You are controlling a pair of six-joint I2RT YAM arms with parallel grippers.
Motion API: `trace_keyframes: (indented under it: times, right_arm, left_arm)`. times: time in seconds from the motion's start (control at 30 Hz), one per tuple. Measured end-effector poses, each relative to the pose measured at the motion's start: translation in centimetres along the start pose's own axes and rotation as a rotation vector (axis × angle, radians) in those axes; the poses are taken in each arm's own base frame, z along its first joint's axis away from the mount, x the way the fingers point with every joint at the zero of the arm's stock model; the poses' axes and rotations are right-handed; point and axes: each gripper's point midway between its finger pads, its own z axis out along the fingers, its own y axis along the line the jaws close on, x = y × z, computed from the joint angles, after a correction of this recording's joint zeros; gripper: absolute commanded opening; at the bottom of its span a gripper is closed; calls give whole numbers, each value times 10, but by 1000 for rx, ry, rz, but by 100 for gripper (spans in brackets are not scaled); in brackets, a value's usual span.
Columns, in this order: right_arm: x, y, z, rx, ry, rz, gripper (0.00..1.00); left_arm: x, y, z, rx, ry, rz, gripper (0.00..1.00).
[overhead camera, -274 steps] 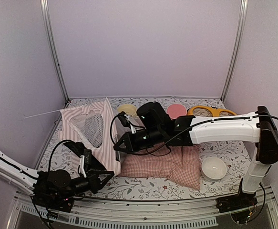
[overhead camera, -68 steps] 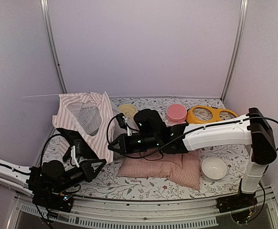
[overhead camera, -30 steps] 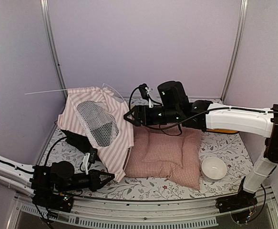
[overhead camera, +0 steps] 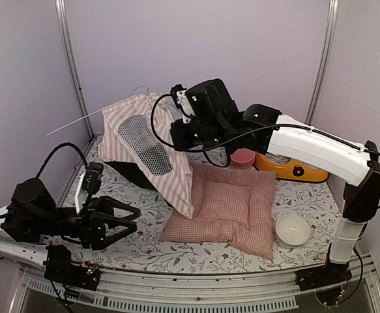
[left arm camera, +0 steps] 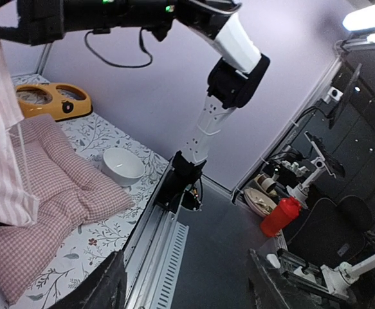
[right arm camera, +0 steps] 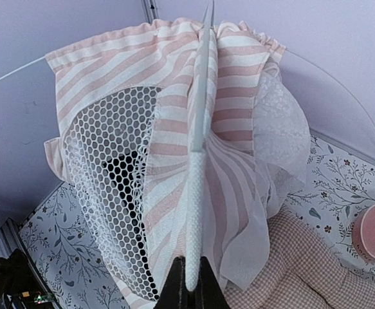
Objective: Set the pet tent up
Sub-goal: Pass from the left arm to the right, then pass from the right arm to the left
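The pet tent, pink-and-white striped with an oval mesh window, hangs tilted above the back left of the table. My right gripper holds its right upper edge. In the right wrist view the gripper is shut on a thin white textured pole sleeve running up the tent, with mesh to the left and sheer curtain to the right. My left gripper stands open at the front left, apart from the tent, nothing between its fingers.
A pink checked cushion lies at the centre right, touching the tent's lower corner. A white bowl sits at the front right. A pink bowl and a yellow double dish are at the back right.
The right gripper has risen and moved back, now shut on the tent's pole sleeve, and the tent hangs higher. The left gripper has opened and drawn back to the left, away from the tent.
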Motion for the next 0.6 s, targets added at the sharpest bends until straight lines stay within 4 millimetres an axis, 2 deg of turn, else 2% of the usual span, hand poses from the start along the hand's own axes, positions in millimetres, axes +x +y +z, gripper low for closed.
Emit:
trace_keyframes:
  times: [0.13, 0.33, 0.43, 0.5, 0.6]
  right_arm:
    - [-6, 13, 3, 18, -19, -11, 0]
    - [8, 25, 18, 43, 6, -38, 0]
    - [9, 29, 27, 44, 6, -39, 0]
    - [12, 30, 32, 49, 9, -39, 0]
    - [16, 29, 38, 60, 10, -41, 0]
  left_arm:
    - [-24, -34, -11, 119, -24, 51, 64]
    - [-70, -81, -38, 258, -107, 106, 63]
    - [-106, -101, -56, 281, -192, 132, 62]
    - [-142, -112, -72, 254, -281, 151, 59]
    - [-189, -116, -89, 160, -404, 173, 58]
